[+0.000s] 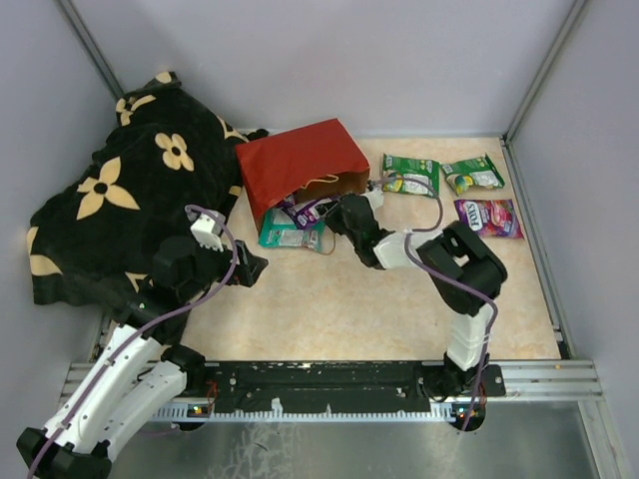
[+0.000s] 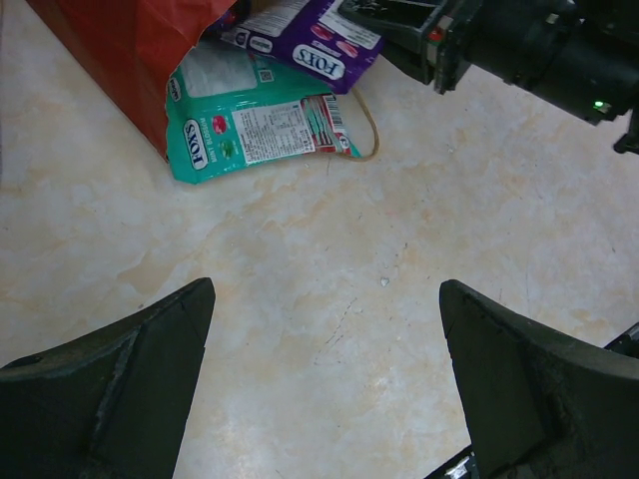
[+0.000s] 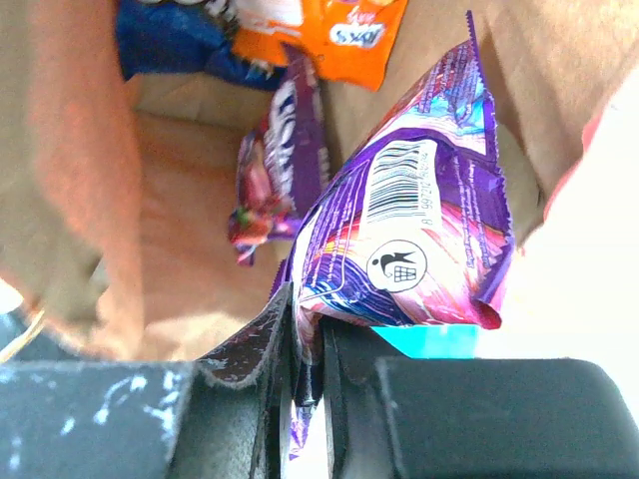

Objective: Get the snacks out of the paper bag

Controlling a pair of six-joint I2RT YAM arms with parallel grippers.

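Observation:
The red paper bag (image 1: 300, 165) lies on its side, mouth toward me. My right gripper (image 1: 339, 213) is at the mouth, shut on the edge of a purple packet (image 3: 419, 239). Inside the bag's brown interior (image 3: 90, 200) I see another purple packet (image 3: 270, 180), an orange packet (image 3: 339, 40) and a blue bag (image 3: 170, 45). A teal packet (image 1: 288, 233) lies at the mouth; it also shows in the left wrist view (image 2: 255, 125) beside the purple packet (image 2: 305, 40). Two green packets (image 1: 411, 175) (image 1: 472, 176) and a pink-purple packet (image 1: 488, 217) lie right of the bag. My left gripper (image 1: 252, 267) is open, empty, over bare table.
A black flower-patterned blanket (image 1: 120, 200) covers the table's left side, touching the bag. Grey walls enclose the back and sides. The tan tabletop (image 1: 339, 309) lies between the arms. The bag's cord handle (image 2: 369, 125) loops beside the teal packet.

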